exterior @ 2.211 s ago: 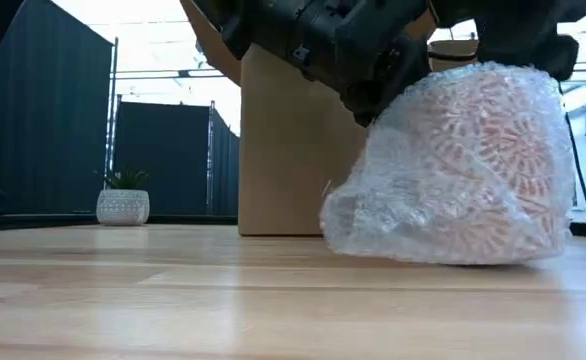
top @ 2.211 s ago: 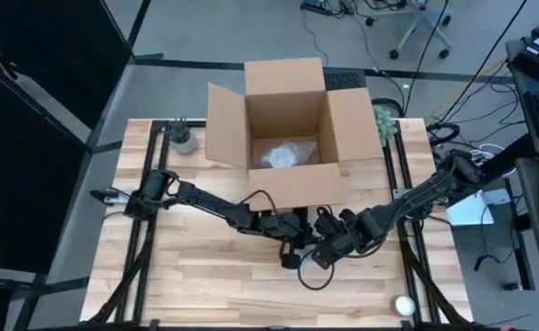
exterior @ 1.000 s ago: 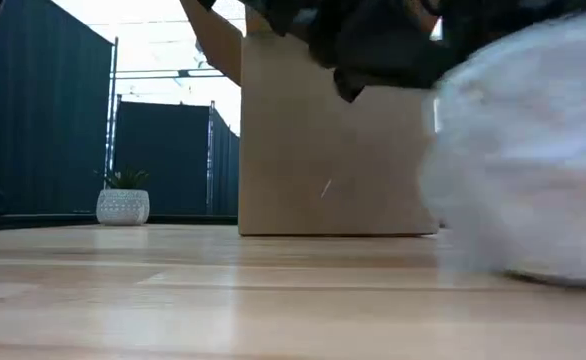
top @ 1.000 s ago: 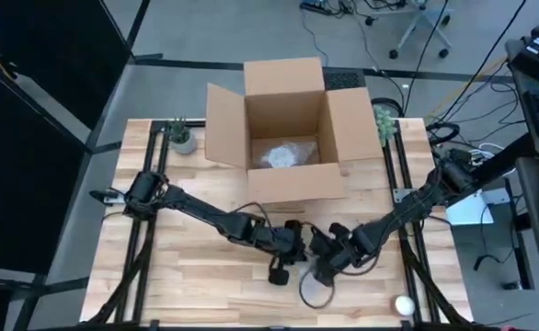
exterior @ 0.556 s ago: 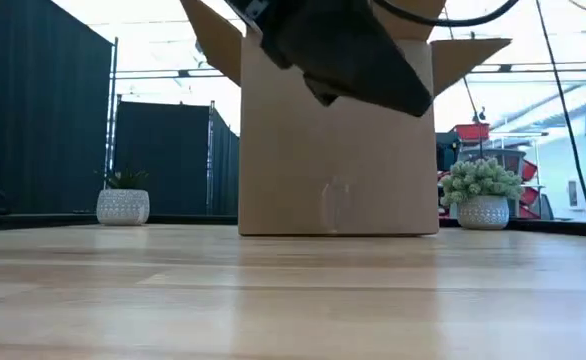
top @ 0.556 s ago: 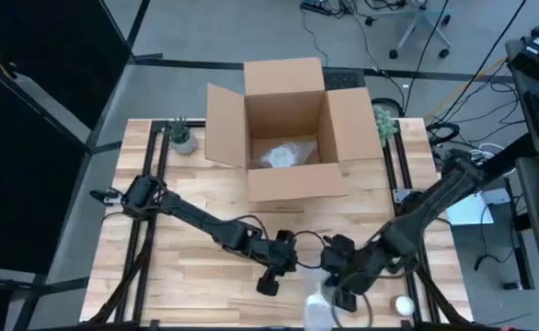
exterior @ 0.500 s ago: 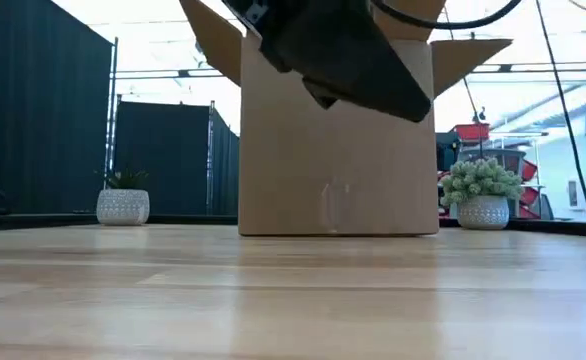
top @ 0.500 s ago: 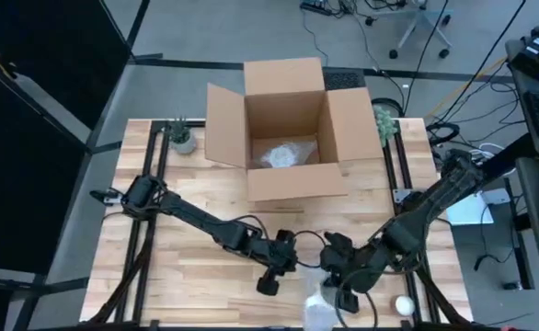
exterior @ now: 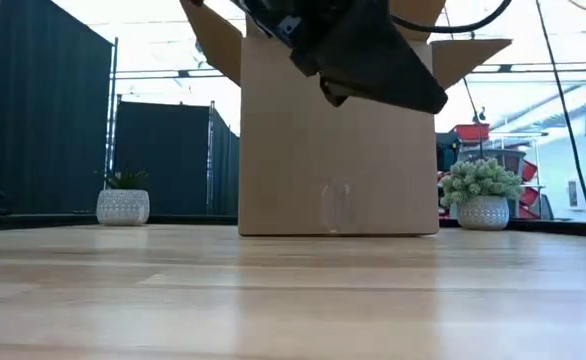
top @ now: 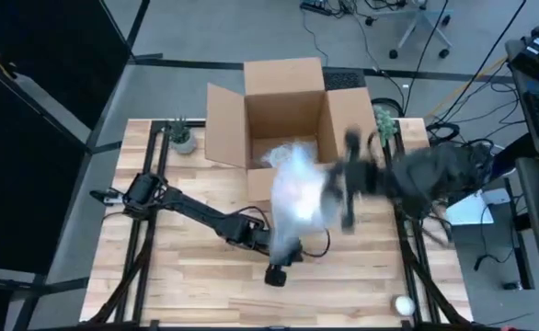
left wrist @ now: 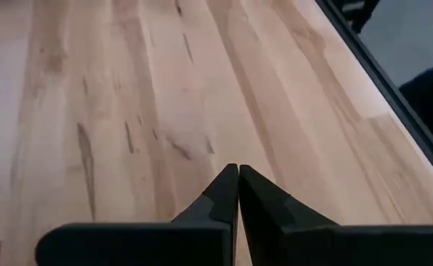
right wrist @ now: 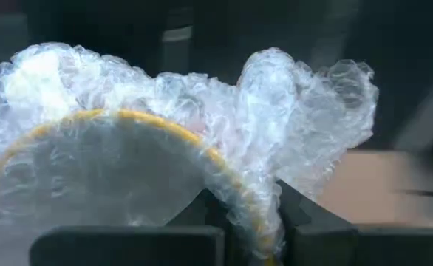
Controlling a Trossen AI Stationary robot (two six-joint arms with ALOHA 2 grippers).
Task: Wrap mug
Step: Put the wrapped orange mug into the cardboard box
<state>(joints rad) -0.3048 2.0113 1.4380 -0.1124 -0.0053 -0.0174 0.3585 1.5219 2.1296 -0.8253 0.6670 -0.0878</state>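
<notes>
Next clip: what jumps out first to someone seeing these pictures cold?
The bubble-wrapped mug stands out, carried in the air by the right tool, which is shut on its rim, just in front of the open cardboard box. The left tool is shut and empty over bare wood on the table. A second wrapped bundle already lies inside the box.
</notes>
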